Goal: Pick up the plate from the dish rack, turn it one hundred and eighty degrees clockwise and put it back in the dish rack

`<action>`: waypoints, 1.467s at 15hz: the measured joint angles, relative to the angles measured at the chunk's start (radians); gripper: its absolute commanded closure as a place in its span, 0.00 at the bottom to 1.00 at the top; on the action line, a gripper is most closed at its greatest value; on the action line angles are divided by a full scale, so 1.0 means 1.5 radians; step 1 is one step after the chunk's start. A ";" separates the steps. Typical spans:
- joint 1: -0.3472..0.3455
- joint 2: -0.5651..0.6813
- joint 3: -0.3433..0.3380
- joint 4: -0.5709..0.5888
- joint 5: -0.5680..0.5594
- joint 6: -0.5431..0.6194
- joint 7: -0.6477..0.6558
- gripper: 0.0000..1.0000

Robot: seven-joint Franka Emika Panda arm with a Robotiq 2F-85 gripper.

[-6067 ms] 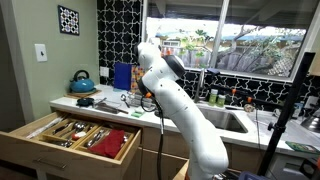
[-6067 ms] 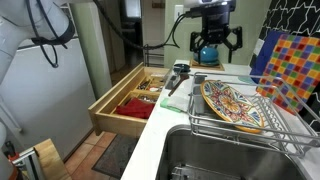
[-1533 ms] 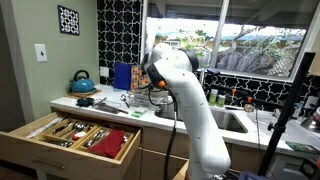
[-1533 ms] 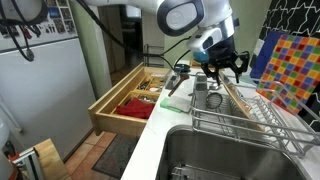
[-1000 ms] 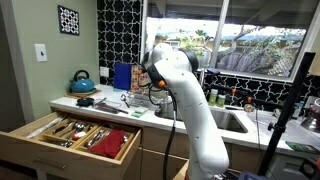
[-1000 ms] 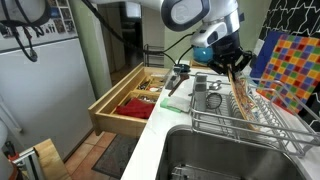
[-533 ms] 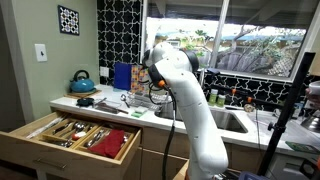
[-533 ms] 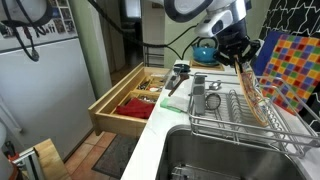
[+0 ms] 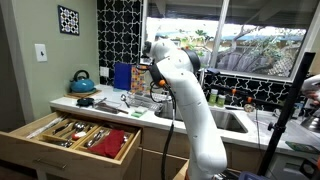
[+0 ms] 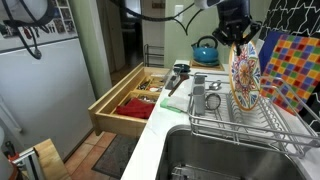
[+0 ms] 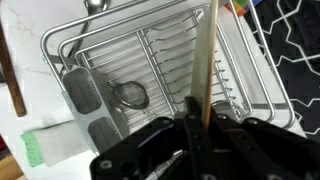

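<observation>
Plate's up! The gripper (image 10: 240, 38) pinches the plate (image 10: 243, 80) by its upper rim, jaws pressed onto both faces. It hangs upright directly over the dish rack (image 10: 212, 124), patterned face showing, lower edge down near the rack's wires.

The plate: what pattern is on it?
The plate shows a busy multicoloured pattern, best in an exterior view.
</observation>
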 measured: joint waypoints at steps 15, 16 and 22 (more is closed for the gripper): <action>-0.015 0.019 0.001 0.037 0.052 -0.017 0.202 0.95; -0.016 0.022 0.001 0.042 0.056 -0.017 0.235 0.95; -0.029 0.079 -0.057 0.050 0.195 -0.017 0.311 0.95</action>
